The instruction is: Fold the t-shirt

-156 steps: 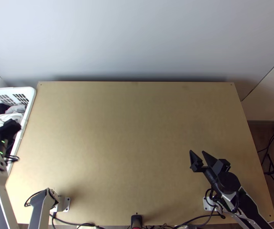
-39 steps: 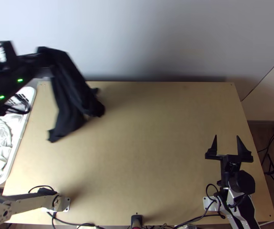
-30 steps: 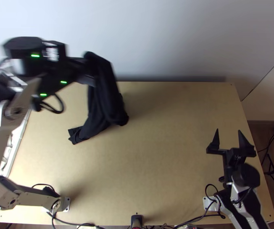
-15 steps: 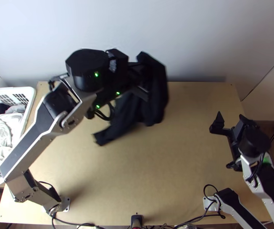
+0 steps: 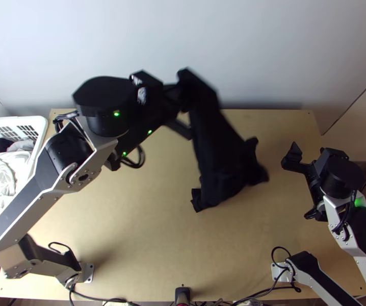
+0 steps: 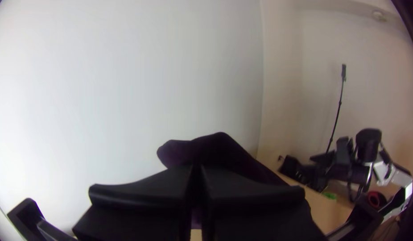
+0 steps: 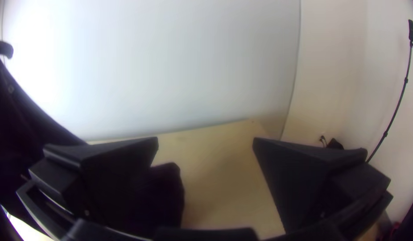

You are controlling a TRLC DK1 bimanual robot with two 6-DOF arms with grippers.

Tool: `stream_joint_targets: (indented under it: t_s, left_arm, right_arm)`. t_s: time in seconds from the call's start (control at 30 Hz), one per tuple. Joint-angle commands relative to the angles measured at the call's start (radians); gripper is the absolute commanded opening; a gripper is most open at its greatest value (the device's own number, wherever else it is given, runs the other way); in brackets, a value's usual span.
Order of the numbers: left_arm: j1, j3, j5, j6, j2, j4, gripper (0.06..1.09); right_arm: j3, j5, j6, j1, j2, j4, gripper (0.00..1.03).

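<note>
The light wooden table (image 5: pixel 132 229) spreads under both arms. The left arm (image 5: pixel 30 194) bends at its elbow beyond the table's left side, then reaches up and inward, its forearm high over the far half. The right arm (image 5: pixel 356 229) doubles back from beyond the near edge, its wrist above the table's right side and pointing toward the far wall. At the left stands a white basket (image 5: pixel 39 148) of white and dark cloth. The dark t-shirt (image 5: pixel 218 163) hangs bunched from the left gripper (image 5: pixel 184 97) (a long, limp drape, this one), its lower end over the right half. That gripper's fingers are together on the cloth; the right gripper's (image 5: pixel 311 150) are wide apart, near the shirt.
</note>
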Motion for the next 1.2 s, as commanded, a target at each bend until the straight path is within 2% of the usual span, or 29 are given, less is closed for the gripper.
stream_joint_targets:
  t_s: [0.0,0.13,0.27,0.4,0.57,0.73,0.8,0.9,0.97,1.07,1.17]
  left_arm:
    - [0.104,-0.426,0.03,-0.014,-0.189,-0.113,0.1]
    - [0.142,-0.781,0.057,0.027,-0.332,0.019,0.1]
    - [0.201,-0.947,0.059,0.03,-0.384,0.059,0.1]
    - [0.241,-1.012,0.063,0.03,-0.416,0.075,0.1]
    - [0.274,-1.038,0.065,0.027,-0.429,0.075,0.1]
    - [0.311,-1.062,0.065,0.023,-0.442,0.075,0.1]
    - [0.328,-1.068,0.068,0.021,-0.448,0.075,0.1]
    - [0.351,-1.081,0.071,0.018,-0.458,0.075,0.1]
    - [0.362,-1.09,0.074,0.017,-0.462,0.075,0.1]
    - [0.368,-1.099,0.074,0.015,-0.471,0.075,0.1]
    - [0.374,-1.099,0.076,0.014,-0.471,0.075,0.1]
  right_arm:
    - [0.015,0.003,0.009,0.015,0.03,-0.02,0.99]
    - [0.018,0.002,0.008,0.052,0.036,-0.018,0.99]
    - [0.018,0.003,0.0,0.069,0.074,-0.029,0.99]
    - [0.021,0.006,-0.002,0.086,0.134,-0.084,0.99]
    - [-0.012,0.005,0.0,0.12,0.151,-0.041,0.99]
    - [-0.112,0.002,-0.126,0.172,0.195,0.036,0.97]
    - [-0.147,-0.009,-0.146,0.212,0.214,0.043,0.96]
    - [-0.169,-0.098,-0.179,0.241,0.234,0.043,0.96]
    - [-0.169,-0.212,-0.181,0.241,0.24,0.03,0.96]
    - [-0.172,-0.328,-0.181,0.252,0.249,0.026,0.96]
    - [-0.172,-0.411,-0.183,0.287,0.271,0.01,0.9]
